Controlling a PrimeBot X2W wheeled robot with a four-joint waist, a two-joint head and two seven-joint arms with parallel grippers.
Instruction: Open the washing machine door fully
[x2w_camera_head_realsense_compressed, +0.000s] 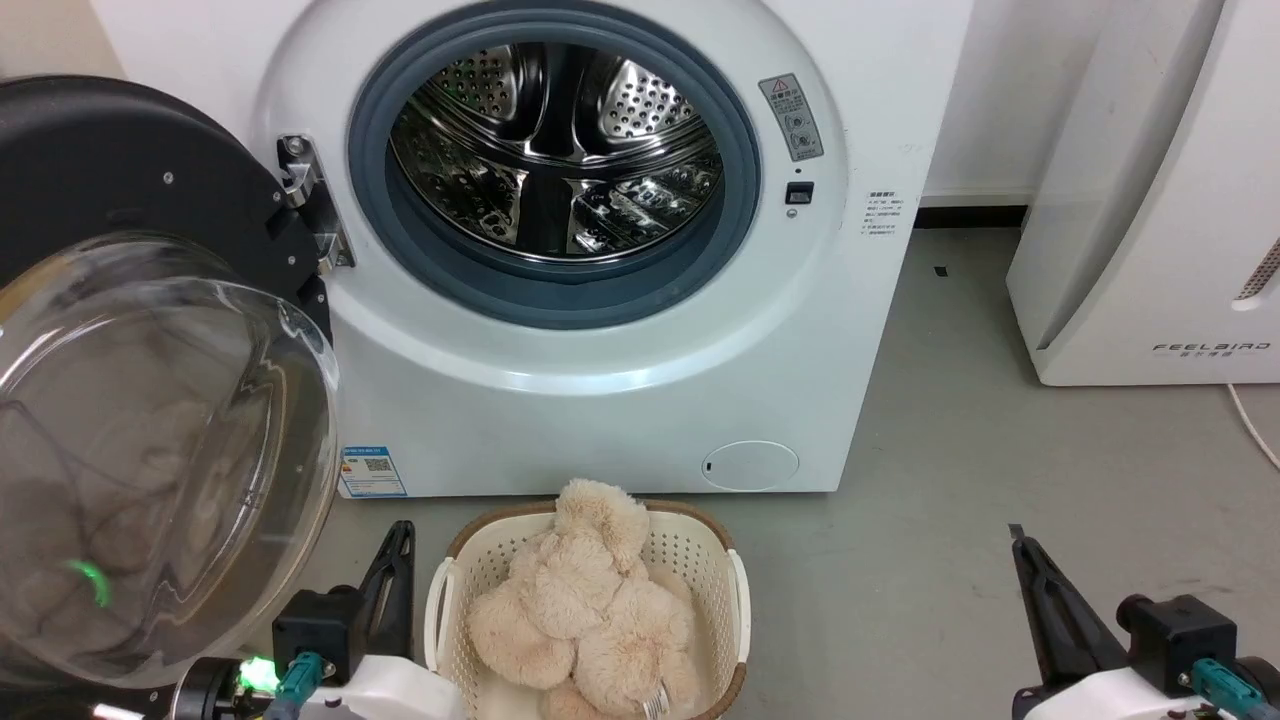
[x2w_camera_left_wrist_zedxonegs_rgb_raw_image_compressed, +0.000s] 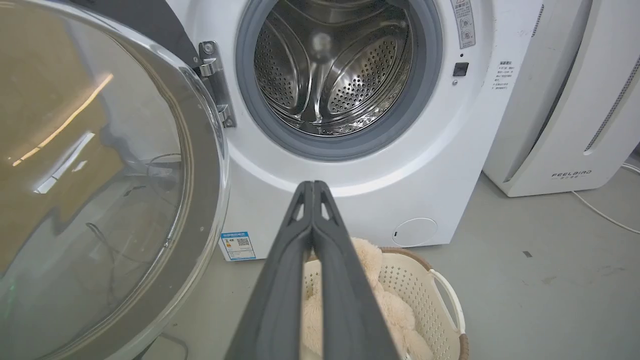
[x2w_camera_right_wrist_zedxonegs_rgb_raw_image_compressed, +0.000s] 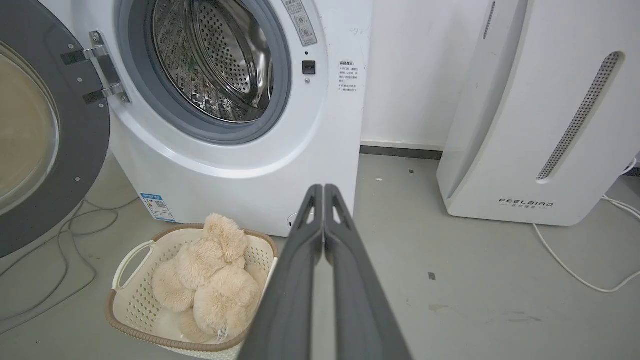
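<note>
Far left of the head view: the washing machine door (x2w_camera_head_realsense_compressed: 150, 380), swung well out from the washing machine (x2w_camera_head_realsense_compressed: 600, 400), black disc and bulging glass both cut off by the left edge. Hard to make out anything through that glass, just reflections and a green glow. Bare hinge (x2w_camera_head_realsense_compressed: 310, 200) beside it, drum mouth (x2w_camera_head_realsense_compressed: 555, 160) open to view at upper centre, its top clipped by the frame. Bottom centre, a basket (x2w_camera_head_realsense_compressed: 715, 570) with a plush toy (x2w_camera_head_realsense_compressed: 580, 610), near end cut off. Now lower left, the left gripper (x2w_camera_head_realsense_compressed: 403, 535): fingers pressed flat together, empty, touching nothing, wrist partly cut off by the bottom edge. Lower right, over bare floor (x2w_camera_head_realsense_compressed: 950, 450), the right gripper (x2w_camera_head_realsense_compressed: 1020, 540): fingers likewise closed tight, empty, well apart from the door.
</note>
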